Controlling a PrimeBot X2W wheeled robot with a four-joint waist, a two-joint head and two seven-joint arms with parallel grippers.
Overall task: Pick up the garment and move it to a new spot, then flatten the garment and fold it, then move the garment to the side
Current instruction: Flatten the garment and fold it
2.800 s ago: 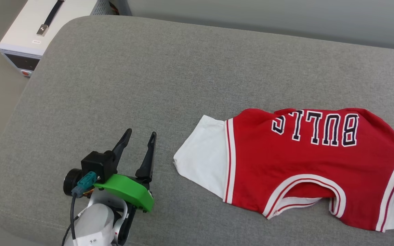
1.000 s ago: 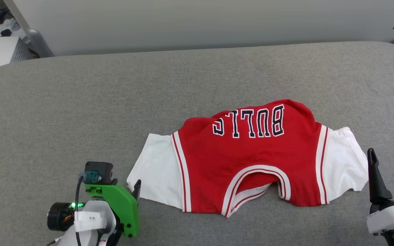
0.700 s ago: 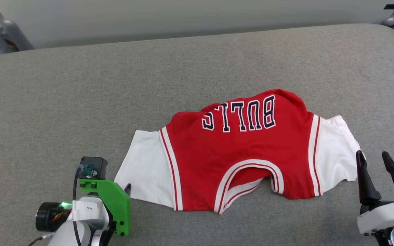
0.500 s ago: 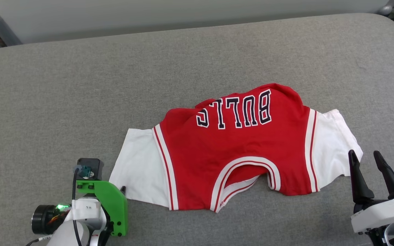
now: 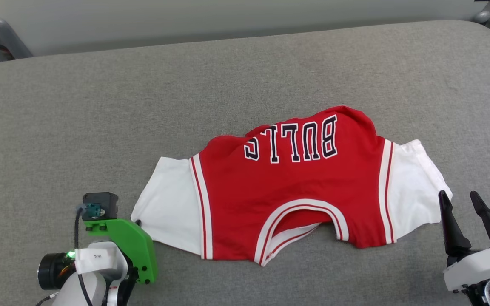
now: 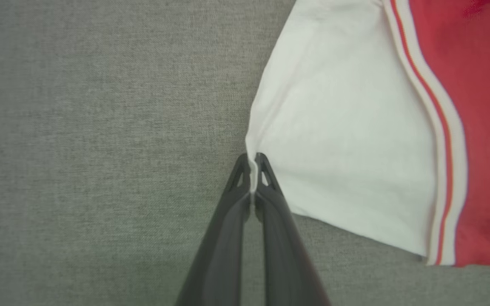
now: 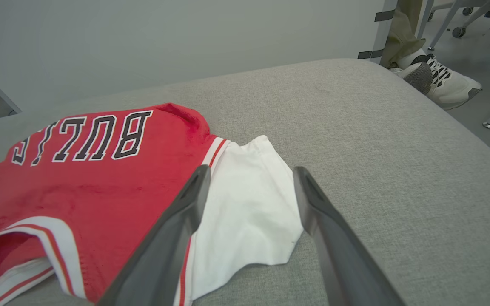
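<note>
Pinching a corner of the white sleeve (image 6: 347, 140), your left gripper (image 6: 252, 170) is set to lift the garment (image 5: 287, 191), lying rumpled on the grey cushion (image 5: 100, 106). Your right gripper (image 5: 457, 194) stands spread just beside the other sleeve (image 5: 411, 187), likely to take a matching hold.

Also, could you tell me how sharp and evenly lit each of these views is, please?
Head view: soft, even light, no glare, the Bulls jersey lettering crisp. Left wrist view: soft overall, the left hand blurriest toward the lens. Right wrist view: jersey fairly sharp, the right hand blurred up close.
</note>
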